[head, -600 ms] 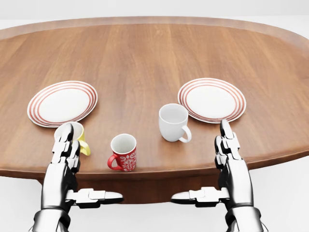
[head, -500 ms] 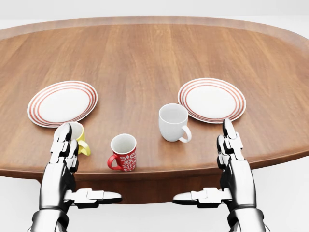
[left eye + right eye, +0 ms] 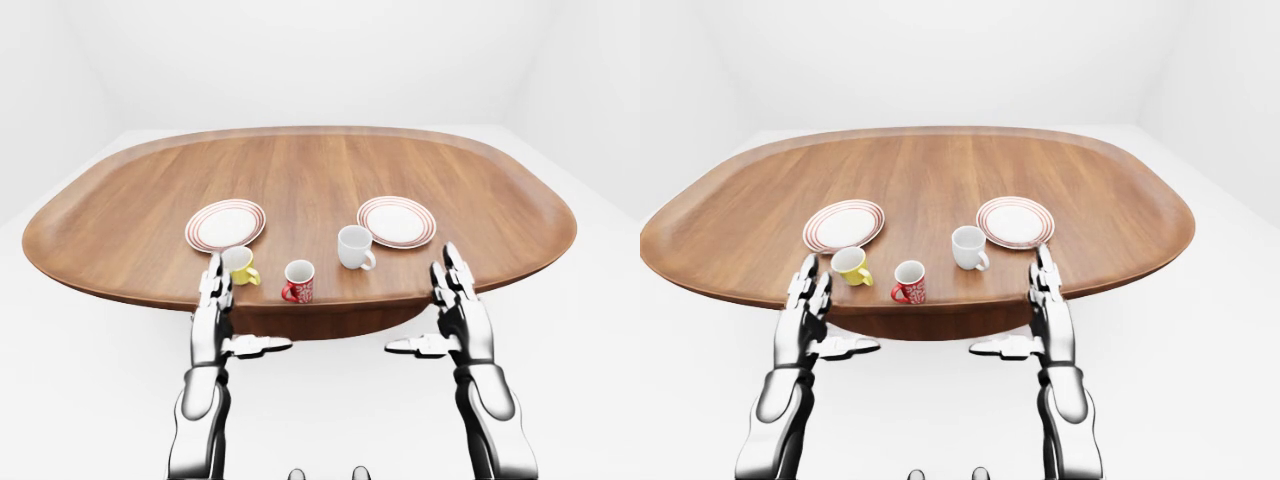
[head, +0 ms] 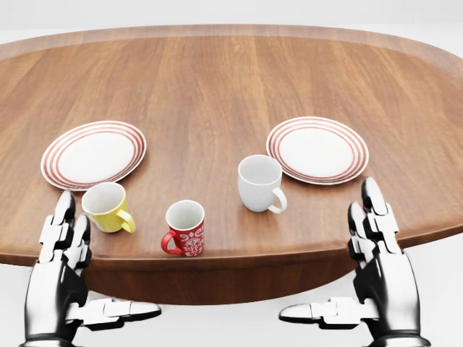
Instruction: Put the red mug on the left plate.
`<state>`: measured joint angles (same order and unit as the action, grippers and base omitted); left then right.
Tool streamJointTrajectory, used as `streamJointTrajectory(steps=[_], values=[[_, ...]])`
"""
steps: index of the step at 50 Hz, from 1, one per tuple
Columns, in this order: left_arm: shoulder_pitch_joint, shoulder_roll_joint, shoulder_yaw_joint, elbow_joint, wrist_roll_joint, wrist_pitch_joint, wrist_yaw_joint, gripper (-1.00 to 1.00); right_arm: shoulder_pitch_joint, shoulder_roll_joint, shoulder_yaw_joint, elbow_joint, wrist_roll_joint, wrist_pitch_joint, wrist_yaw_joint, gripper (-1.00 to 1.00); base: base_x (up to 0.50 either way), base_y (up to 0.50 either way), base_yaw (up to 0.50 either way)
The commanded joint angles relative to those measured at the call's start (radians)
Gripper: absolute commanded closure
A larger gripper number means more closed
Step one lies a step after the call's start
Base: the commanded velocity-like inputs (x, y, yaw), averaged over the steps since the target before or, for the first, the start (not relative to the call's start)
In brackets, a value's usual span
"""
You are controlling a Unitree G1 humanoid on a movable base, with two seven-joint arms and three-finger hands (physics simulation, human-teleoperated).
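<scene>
The red mug (image 4: 185, 228) with a white pattern stands upright near the bottom edge of the table, handle to the left. The left plate (image 4: 92, 153), white with red rings, lies up and to the left of it. My left hand (image 4: 85, 278) hangs open below the table edge, left of the red mug and under the yellow mug (image 4: 107, 207). My right hand (image 4: 346, 278) is open too, below the table edge at the lower right. Neither hand touches anything.
A white mug (image 4: 259, 183) stands right of the red mug, close to the right plate (image 4: 317, 149). The yellow mug sits between the left plate and the red mug. The oval wooden table (image 3: 300, 170) stretches far towards the top of the view.
Both hands have dropped lower and spread apart. The left hand moved left and no longer covers the yellow mug; the right hand moved right. Mugs and plates have not moved.
</scene>
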<state>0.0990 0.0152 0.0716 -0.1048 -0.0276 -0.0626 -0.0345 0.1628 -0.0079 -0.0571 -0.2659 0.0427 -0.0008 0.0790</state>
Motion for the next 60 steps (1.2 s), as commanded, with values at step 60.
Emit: streamJointTrajectory(steps=[60], values=[[0.328,-0.114,0.153,-0.312,-0.084,-0.025,-0.146,-1.0,0.331,0.239,-0.308,-0.462,0.109,-0.086,0.288,-1.0,0.0,0.15,0.0]])
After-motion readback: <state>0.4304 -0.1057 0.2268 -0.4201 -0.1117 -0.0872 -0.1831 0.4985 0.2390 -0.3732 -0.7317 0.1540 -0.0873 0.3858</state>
